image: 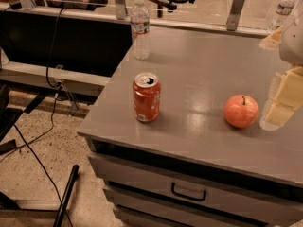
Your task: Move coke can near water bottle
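The coke can [147, 97] stands upright on the grey cabinet top [199, 74], near its front left corner, with its silver top and opening showing. The water bottle [140, 27] stands upright at the back left corner of the same top, well behind the can. My gripper [284, 93] is at the right edge of the view, over the right side of the cabinet top. It is to the right of the apple and far from the can, and it holds nothing that I can see.
A red-orange apple [241, 111] lies on the top between the can and my gripper. A second clear bottle [284, 8] stands at the back right. Drawers with a dark handle [188, 192] lie below the front edge. Cables [38, 160] run over the floor on the left.
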Robot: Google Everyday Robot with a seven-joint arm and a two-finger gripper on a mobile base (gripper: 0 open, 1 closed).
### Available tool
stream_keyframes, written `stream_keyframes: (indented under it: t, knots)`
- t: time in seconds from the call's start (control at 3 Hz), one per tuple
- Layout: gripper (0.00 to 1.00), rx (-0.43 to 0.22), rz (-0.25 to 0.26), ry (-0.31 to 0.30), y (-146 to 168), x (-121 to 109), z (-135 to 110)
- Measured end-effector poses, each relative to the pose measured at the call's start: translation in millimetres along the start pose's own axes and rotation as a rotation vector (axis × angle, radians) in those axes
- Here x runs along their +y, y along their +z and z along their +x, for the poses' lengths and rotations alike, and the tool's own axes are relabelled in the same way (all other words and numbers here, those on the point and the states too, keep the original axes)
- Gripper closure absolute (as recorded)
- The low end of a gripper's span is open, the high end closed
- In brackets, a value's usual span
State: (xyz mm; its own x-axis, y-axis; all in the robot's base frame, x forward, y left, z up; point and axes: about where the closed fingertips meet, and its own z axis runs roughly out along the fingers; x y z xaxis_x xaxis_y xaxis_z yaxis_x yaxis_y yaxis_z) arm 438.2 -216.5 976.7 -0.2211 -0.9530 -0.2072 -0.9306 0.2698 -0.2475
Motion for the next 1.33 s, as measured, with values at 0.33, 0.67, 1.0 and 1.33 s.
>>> stream_keyframes:
  t: [0.33, 0.67, 1.0, 1.33]
  knots:
    - [0.0, -0.001, 0.004, -0.002, 0, 0, -1]
    - [0.0, -0.074, 0.0, -0.061, 19, -7, -40]
    - [0.0, -0.199, -0.055, -0.161, 76, -21, -124]
    - [0.0, -0.199, -0.055, -0.161, 76, -21, -124]
